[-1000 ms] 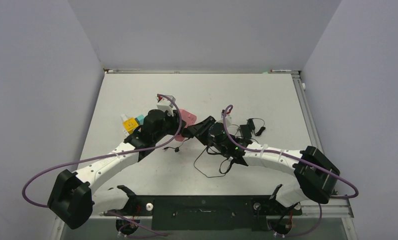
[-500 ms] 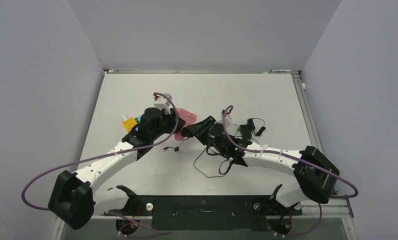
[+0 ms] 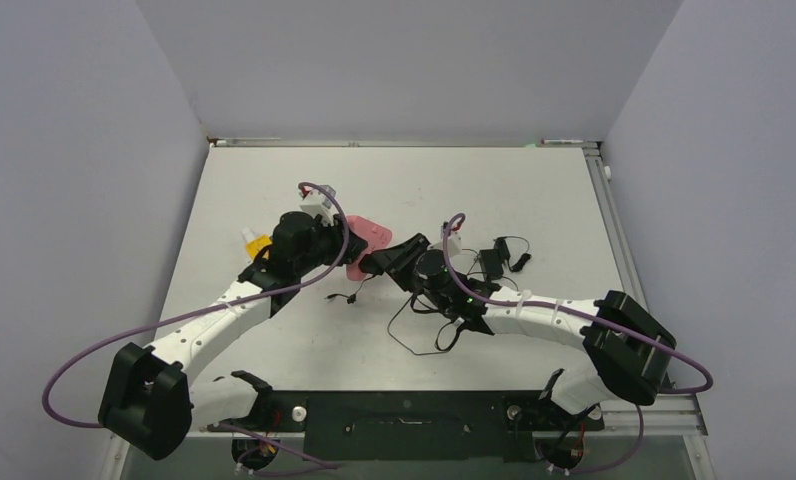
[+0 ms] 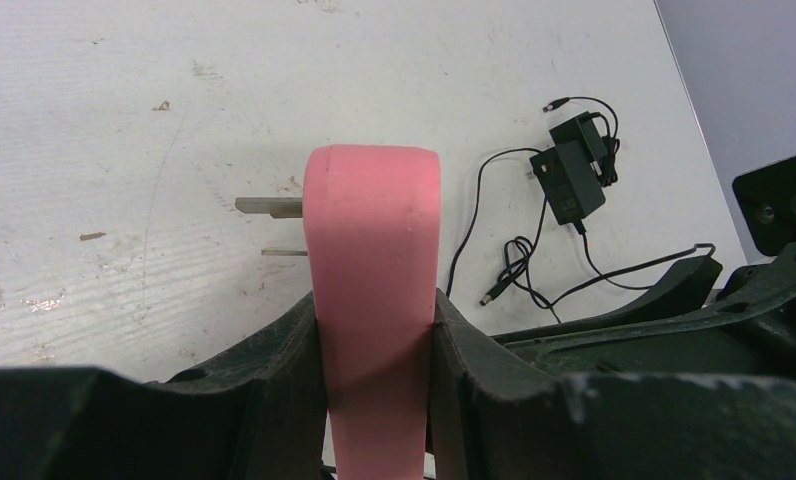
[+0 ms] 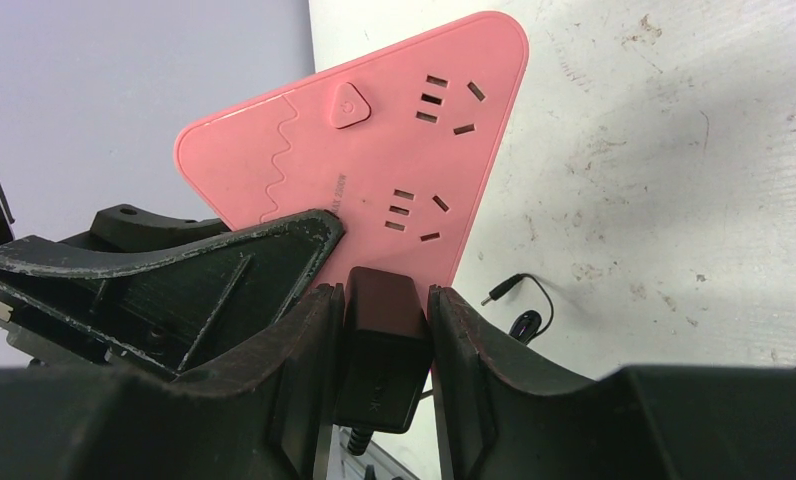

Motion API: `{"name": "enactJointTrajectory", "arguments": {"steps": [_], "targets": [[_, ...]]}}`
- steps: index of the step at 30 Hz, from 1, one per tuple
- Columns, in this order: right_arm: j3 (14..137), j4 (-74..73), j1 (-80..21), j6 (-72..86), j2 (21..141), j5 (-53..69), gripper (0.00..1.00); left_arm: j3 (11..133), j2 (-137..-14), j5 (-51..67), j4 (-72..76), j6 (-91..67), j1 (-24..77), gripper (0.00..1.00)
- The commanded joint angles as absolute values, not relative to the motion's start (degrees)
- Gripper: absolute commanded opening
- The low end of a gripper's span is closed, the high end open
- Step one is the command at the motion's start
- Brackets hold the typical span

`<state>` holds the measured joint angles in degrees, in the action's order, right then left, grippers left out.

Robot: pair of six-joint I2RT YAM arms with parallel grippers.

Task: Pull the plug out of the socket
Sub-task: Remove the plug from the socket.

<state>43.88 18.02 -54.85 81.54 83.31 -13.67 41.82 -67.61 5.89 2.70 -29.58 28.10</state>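
Observation:
The socket is a pink triangular power strip (image 5: pixel 374 150), held up off the table; it also shows in the top view (image 3: pixel 366 243). My left gripper (image 4: pixel 376 350) is shut on its edge (image 4: pixel 374 270), with metal prongs sticking out on its left. A black plug adapter (image 5: pixel 379 345) sits against the strip's lower edge. My right gripper (image 5: pixel 382 340) is shut on the plug. In the top view the two grippers meet at the table's middle, left gripper (image 3: pixel 336 243), right gripper (image 3: pixel 382 262).
A second black adapter (image 4: pixel 572 175) with coiled cable lies on the white table to the right, also in the top view (image 3: pixel 498 258). The plug's thin black cable (image 3: pixel 419 330) loops toward the near edge. Yellow and teal objects (image 3: pixel 256 243) sit behind the left arm.
My left gripper has turned slightly with the pink strip. The right arm has barely moved.

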Motion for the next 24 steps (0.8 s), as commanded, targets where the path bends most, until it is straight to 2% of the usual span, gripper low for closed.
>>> {"name": "enactJointTrajectory", "arguments": {"steps": [1,24], "targets": [[42.5,16.4,-55.3,80.9,84.4,-15.2,0.05,43.4,-66.6,4.8,8.1,-30.4,26.6,0.00],[49.1,17.3,-55.4,80.5,82.0,-14.0,0.05,45.3,-67.0,-6.0,3.4,-21.9,33.6,0.00]]}}
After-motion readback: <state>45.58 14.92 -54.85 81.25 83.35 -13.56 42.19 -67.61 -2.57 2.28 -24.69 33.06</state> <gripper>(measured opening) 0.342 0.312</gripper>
